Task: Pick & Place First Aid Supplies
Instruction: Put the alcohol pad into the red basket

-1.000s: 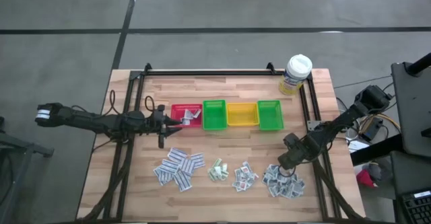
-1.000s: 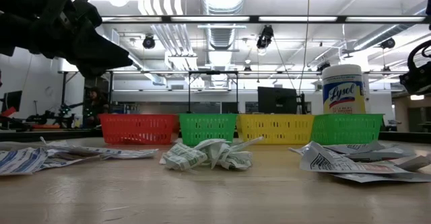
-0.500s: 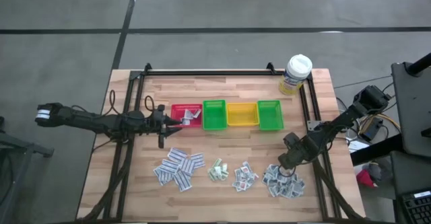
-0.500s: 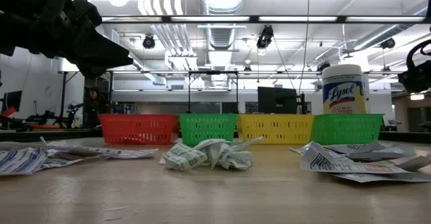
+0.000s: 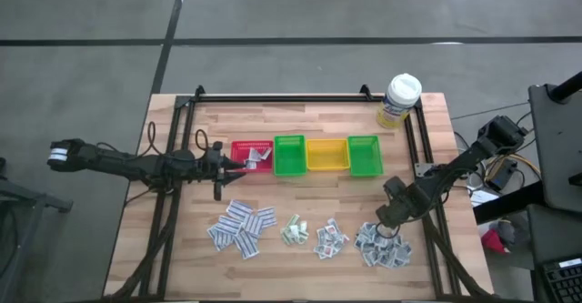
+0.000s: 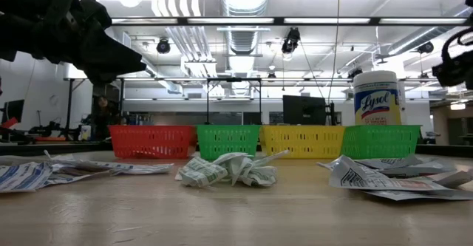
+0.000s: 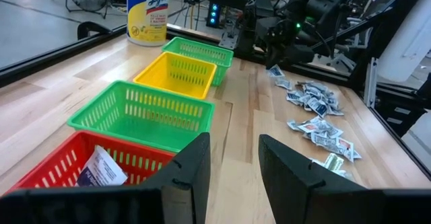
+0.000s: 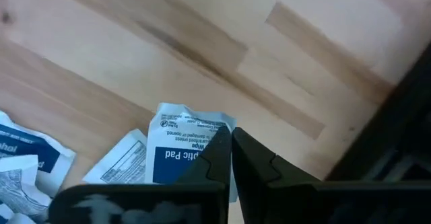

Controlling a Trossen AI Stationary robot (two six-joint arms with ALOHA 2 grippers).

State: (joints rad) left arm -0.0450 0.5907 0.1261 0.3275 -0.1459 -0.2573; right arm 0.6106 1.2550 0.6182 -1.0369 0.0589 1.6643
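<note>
The first aid supplies lie in several heaps along the table's near side: strip packets (image 5: 242, 227), green-printed ones (image 5: 294, 230), a small heap (image 5: 330, 238) and the right-hand heap (image 5: 382, 246). My right gripper (image 5: 387, 221) points down over that right-hand heap, shut on a white packet with blue print (image 8: 178, 146). My left gripper (image 7: 232, 167) hovers open and level beside the red bin (image 5: 251, 156), nothing between its fingers. A few packets lie in the red bin. My right gripper pinches the blue-printed packet between its two fingers at one edge (image 8: 214, 142), coming from above and pointing down. The packet hangs below the fingers (image 7: 272, 69), over the other packets of the heap (image 8: 20, 157).
A green bin (image 5: 289, 155), a yellow bin (image 5: 326, 154) and another green bin (image 5: 364, 155) stand in a row right of the red one. A white-capped wipes bottle with a yellow label (image 5: 399, 100) stands at the far right. Black rails (image 5: 418, 148) frame the table.
My right gripper has risen a little above the right-hand heap.
</note>
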